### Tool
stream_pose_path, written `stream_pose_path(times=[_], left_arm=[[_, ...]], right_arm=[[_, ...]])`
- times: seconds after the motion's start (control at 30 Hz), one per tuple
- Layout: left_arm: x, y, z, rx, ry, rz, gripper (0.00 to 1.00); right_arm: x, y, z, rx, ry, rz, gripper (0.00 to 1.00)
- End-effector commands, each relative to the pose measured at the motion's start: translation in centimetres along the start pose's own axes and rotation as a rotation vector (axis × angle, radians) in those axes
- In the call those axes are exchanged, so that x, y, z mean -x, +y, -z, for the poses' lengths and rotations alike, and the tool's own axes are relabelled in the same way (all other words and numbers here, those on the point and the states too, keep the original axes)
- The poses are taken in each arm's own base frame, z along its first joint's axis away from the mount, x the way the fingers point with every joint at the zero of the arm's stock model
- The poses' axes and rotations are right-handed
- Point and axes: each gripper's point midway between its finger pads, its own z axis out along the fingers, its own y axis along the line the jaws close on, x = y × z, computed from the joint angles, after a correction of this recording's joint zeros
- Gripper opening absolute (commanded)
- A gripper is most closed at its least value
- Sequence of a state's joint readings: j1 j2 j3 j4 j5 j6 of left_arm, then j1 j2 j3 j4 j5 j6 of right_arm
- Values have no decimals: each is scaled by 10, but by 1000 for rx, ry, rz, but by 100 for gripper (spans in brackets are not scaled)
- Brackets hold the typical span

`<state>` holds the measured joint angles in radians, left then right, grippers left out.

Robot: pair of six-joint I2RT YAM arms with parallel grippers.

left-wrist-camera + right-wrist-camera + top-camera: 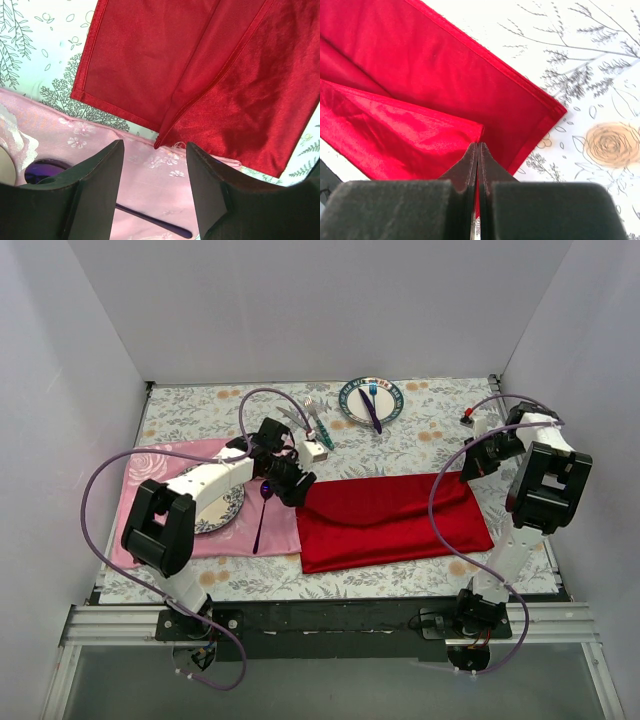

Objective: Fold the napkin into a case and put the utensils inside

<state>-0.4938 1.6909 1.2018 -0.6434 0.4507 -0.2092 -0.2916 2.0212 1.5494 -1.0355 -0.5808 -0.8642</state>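
- Your right gripper (pixel 478 150) is pressed fully closed with a sliver of red cloth pinched between its fingers. It holds the napkin (pixel 395 520) by the loose corner of the upper layer, at the cloth's 3 o'clock end.
- Your left gripper (pixel 155 147) stands partly spread with nothing between its fingers. It hangs over the napkin's 9 o'clock end, where a folded corner touches the edge of the pink placemat (pixel 150 475).
- The napkin lies folded into a long band mid-table, with its long axis running 9 to 3 o'clock in the overhead view.
- The right arm's purple cable (pixel 431 502) hangs across the napkin's 3 o'clock end.
- The utensils (pixel 320 425), a fork and knife with teal handles, lie on the flowered tablecloth at 11 o'clock from the napkin's middle, clear of it. Their handles point toward about 5 o'clock.
- The white housing on your left wrist shows between their handle ends and the napkin.
- A purple spoon (pixel 262 512) lies on the placemat at 7 o'clock from your left gripper, beside a plate (pixel 228 512) partly hidden under the left arm.
- A far plate (pixel 392 410) at 12 o'clock carries a blue fork and a purple knife.
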Motion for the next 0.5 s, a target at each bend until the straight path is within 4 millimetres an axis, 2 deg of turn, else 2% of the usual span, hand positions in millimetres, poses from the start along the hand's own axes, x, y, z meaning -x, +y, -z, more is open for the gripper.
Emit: stream_pose_path(times=[0.0, 0.33, 0.4, 0.47], left_arm=[[11, 12, 0, 24, -16, -68, 52], [5, 7, -14, -33, -4, -55, 50], [5, 5, -14, -50, -6, -58, 47], [6, 5, -14, -53, -5, -65, 38]], right_arm=[[11, -2, 7, -47, -65, -28, 1], [12, -9, 5, -56, -101, -89, 1], [11, -11, 5, -61, -101, -92, 1], [12, -13, 7, -70, -106, -93, 1]])
